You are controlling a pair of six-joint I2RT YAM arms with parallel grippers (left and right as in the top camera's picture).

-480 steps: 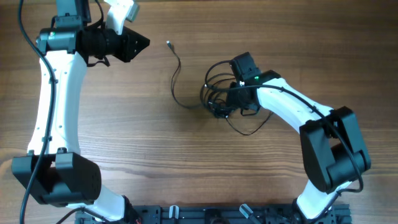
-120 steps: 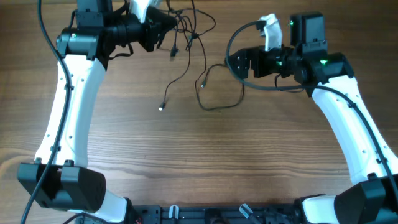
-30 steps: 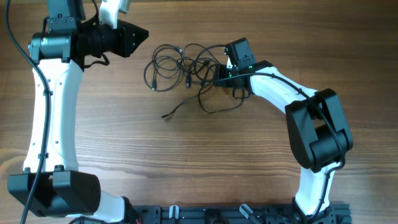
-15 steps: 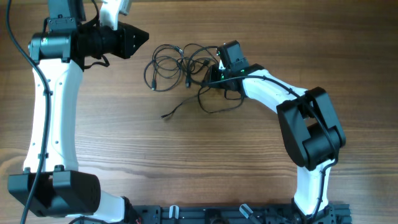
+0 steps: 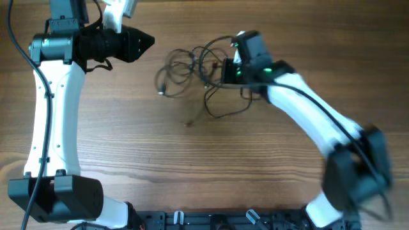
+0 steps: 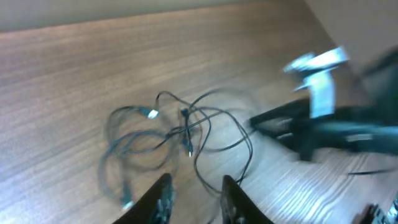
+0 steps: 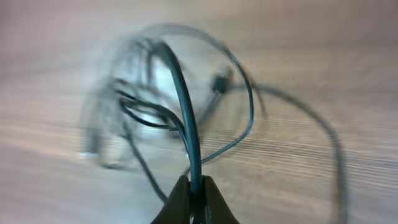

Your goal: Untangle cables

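Two grippers, one tangle. Your right gripper is pinched tight on a strand of the thin black flexible cables, heaped near the far edge of the wooden table, mid-width. Your left gripper hangs slightly parted and empty. A hard pull could cinch the knot or drag the whole heap. The cables are too blurred to count.

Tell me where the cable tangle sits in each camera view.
Overhead: the cables lie upper centre, left of the right end effector.
Left wrist: cables mid-picture.
Right wrist: cables fill the centre, blurred.
Shared landmark: right end effector, shut on a strand: right side in left wrist view, bottom centre in its own.
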